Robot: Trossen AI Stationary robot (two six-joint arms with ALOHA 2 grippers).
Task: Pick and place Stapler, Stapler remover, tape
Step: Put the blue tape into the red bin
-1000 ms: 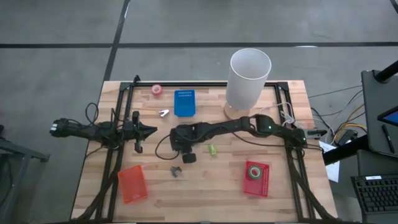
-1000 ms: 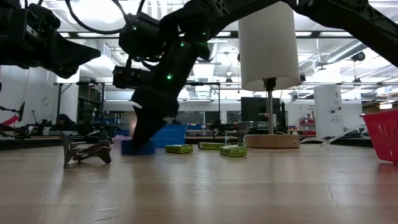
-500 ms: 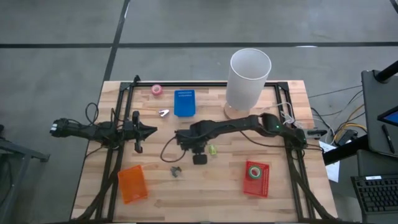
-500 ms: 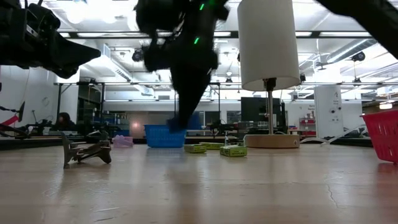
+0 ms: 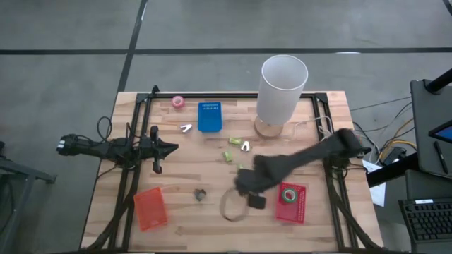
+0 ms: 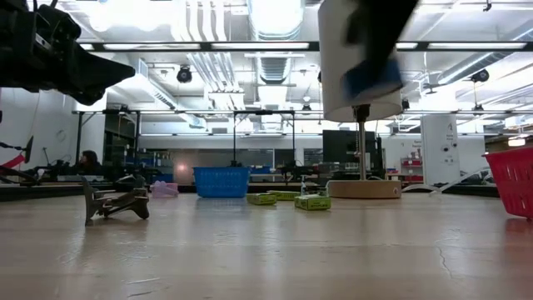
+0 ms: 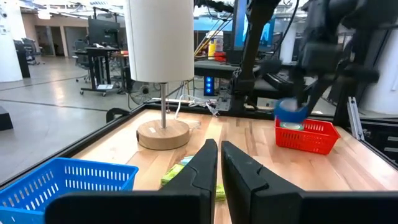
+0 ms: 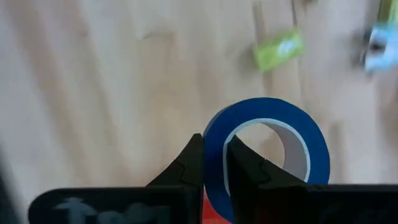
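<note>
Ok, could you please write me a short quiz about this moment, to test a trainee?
1. True or false: the right gripper is shut on the blue ring-shaped tape roll.
2. Which plastic mesh basket holds the green tape roll? A) blue B) orange C) red plastic mesh basket
3. Which gripper waits at the table's side, holding nothing?

Key: 1 true; 2 C; 3 the left gripper.

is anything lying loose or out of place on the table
Mostly loose items: small green boxes lie scattered on the bare wood near the white-shaded lamp's wooden base, outside every basket, and a pink tape roll sits alone at the far edge. Nothing looks spilled or damaged.
</note>
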